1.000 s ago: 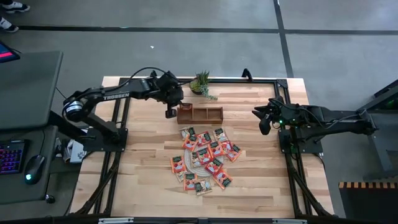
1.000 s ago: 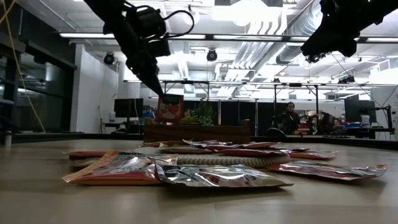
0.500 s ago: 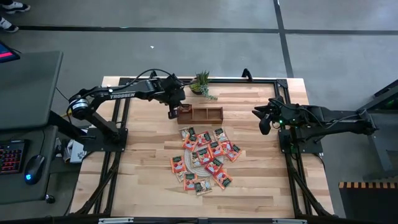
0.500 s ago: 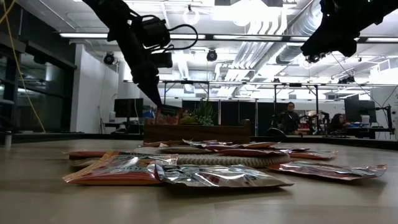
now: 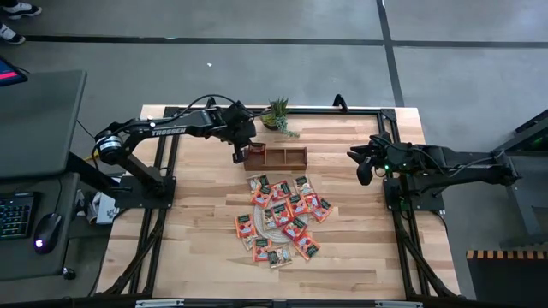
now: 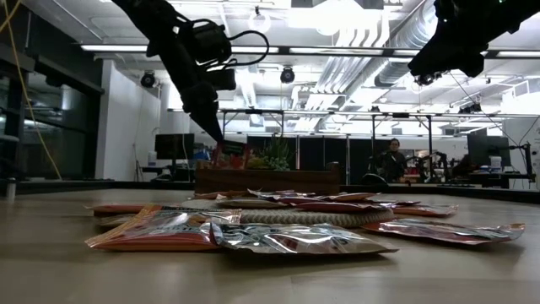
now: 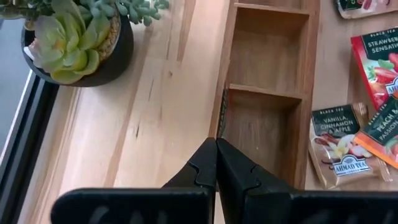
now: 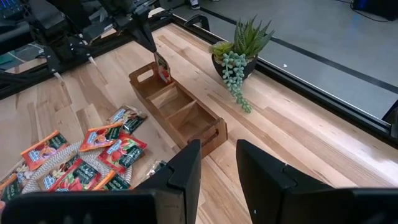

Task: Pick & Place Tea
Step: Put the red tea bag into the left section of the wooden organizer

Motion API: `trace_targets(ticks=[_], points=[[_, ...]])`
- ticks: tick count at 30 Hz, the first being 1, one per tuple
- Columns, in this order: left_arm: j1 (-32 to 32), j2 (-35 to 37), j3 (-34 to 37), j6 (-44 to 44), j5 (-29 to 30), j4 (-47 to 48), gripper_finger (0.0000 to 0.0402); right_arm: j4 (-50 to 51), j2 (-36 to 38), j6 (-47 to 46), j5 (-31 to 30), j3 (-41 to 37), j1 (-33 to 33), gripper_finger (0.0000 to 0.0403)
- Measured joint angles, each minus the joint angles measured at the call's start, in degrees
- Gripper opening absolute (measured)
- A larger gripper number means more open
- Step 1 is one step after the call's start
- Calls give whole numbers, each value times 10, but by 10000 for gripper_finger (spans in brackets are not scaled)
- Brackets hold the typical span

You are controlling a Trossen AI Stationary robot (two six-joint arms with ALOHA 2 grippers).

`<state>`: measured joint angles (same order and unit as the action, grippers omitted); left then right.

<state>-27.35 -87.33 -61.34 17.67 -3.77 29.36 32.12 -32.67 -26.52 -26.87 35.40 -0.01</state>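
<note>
Left gripper [image 5: 239,156] pinches a small orange-red tea sachet [image 8: 163,70] upright in the brown wooden three-compartment tray's [image 5: 276,157] left end; right gripper [image 5: 363,174], fingers parted, waits near the table's right edge.

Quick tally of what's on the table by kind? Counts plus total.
tea sachets: about 15 (they overlap; 1 is in the left gripper over the tray)
wooden tray: 1
woven mat: 1
potted plant: 1
Total: about 18
</note>
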Motion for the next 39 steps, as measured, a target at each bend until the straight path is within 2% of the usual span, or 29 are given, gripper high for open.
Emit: trace_targets(ticks=[9, 19, 39], points=[[0, -1, 1, 0, 0, 9, 0, 0, 0, 0, 0, 0, 0, 99], [0, -47, 1, -4, -4, 4, 0, 0, 0, 0, 2, 0, 0, 98], [0, -48, 1, 0, 17, 1, 9, 0, 0, -2, 3, 0, 0, 98]])
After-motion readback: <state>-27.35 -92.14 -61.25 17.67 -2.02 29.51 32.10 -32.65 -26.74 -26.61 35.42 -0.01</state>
